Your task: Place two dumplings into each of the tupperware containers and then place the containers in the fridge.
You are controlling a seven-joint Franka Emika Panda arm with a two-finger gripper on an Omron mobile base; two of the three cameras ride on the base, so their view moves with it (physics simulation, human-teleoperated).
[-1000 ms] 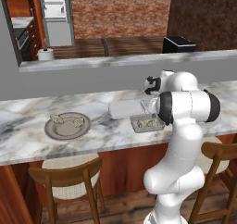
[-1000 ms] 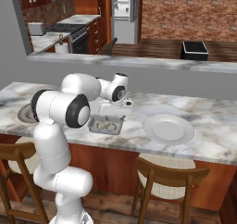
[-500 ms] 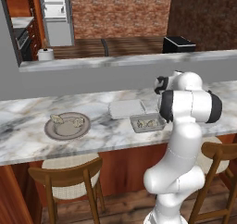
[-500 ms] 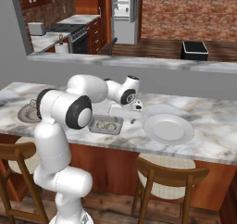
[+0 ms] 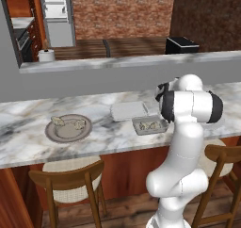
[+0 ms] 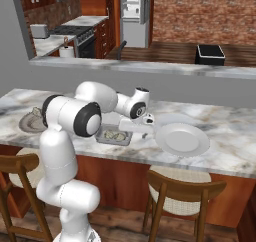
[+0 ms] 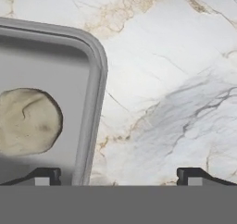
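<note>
Your gripper [image 7: 118, 177], jaws spread wide and empty, hovers over the rim of the filled container [image 7: 95, 93], two dumplings [image 7: 28, 121] visible inside; the empty container [image 5: 128, 110] lies just behind it, two dumplings [image 5: 80, 125] on the plate [image 5: 68, 134] well to its left; the fridge [image 5: 56, 12] stands far beyond. Risk, as judged: closing off-centre here could tip the tray and spill its contents. No legible writing.

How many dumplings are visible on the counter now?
4: two dumplings in the near tupperware container, two on the round plate to its left. The arm may hide others.
</note>
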